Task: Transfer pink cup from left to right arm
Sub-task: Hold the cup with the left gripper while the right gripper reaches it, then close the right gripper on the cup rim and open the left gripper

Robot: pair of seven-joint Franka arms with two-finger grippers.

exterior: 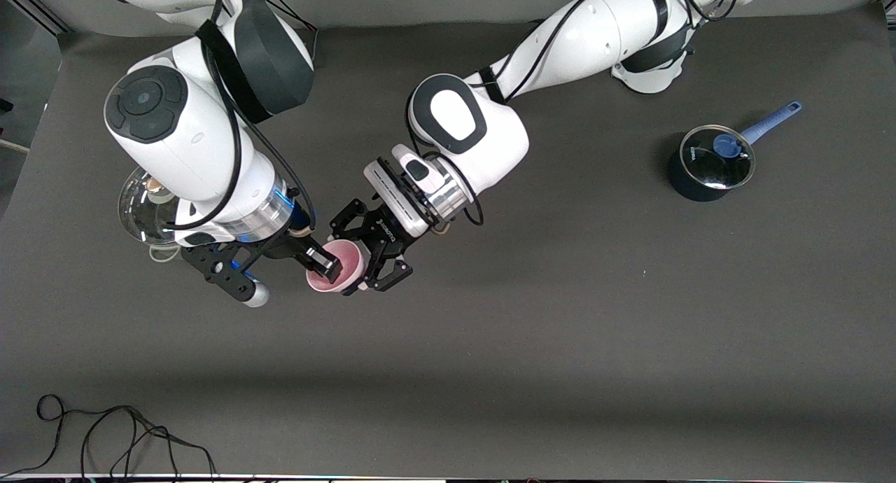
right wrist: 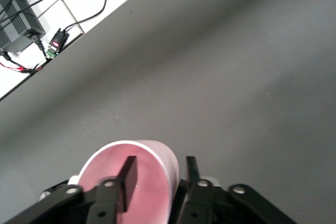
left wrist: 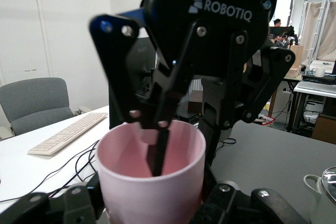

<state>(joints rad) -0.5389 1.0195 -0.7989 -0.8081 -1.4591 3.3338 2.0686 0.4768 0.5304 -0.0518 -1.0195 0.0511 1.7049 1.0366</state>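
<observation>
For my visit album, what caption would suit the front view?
Two robot arms meet above the table, left gripper and right gripper both on a pink cup.

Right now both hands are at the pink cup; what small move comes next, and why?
Probably close the right hand on the cup's wall. The right hand is about to pinch the pink cup by its wall, one finger inside the rim and one outside, while the left hand's fingers clasp it from outside. Confirm the right hand's pinch looks firm before the left hand lets go; the cup hangs above the table.
</observation>
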